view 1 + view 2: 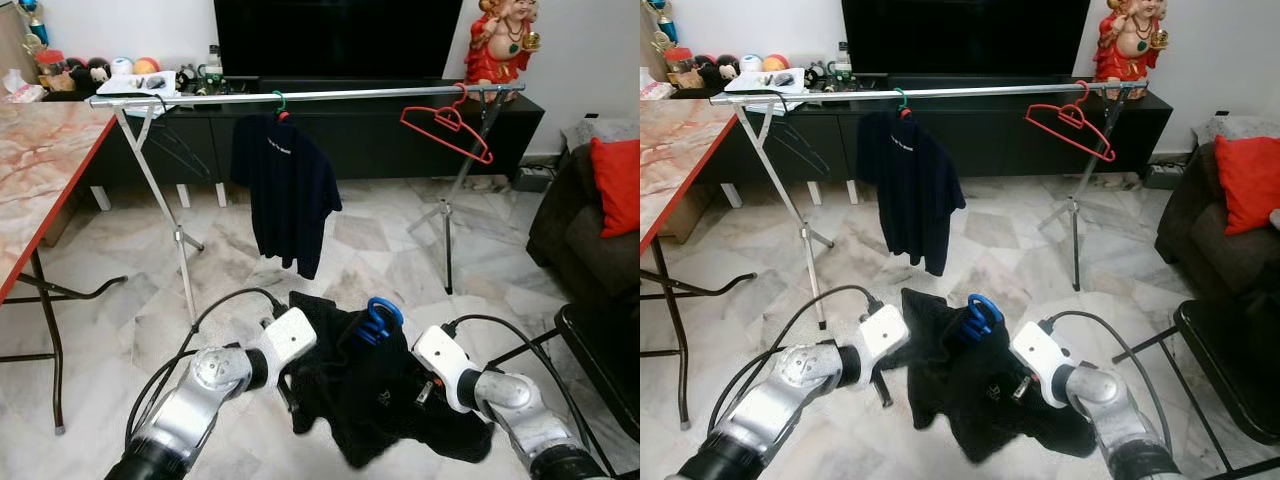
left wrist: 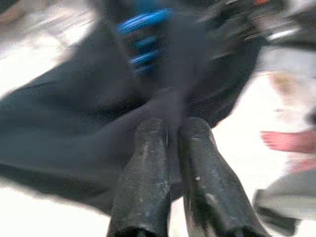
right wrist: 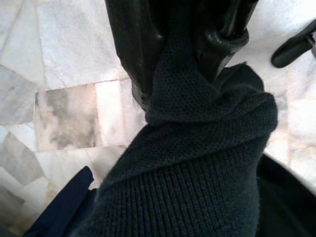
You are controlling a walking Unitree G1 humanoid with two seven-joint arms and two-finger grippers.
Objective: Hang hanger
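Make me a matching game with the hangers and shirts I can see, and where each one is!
Things:
1. red hanger
2. blue hanger
3. navy shirt
4. black garment

Places:
A. held up between both pincers
B. hanging from the middle of the rail
C. empty, hooked near the rail's right end
D. poking out of the black garment

Pairs: 1-C, 2-D, 3-B, 4-A

— How many hangers were there?
— Four: a red hanger (image 1: 447, 124), a green hanger (image 1: 279, 101), a blue hanger (image 1: 378, 318), a dark hanger.
— And garments?
— Two: a navy shirt (image 1: 286, 190), a black garment (image 1: 370, 395).
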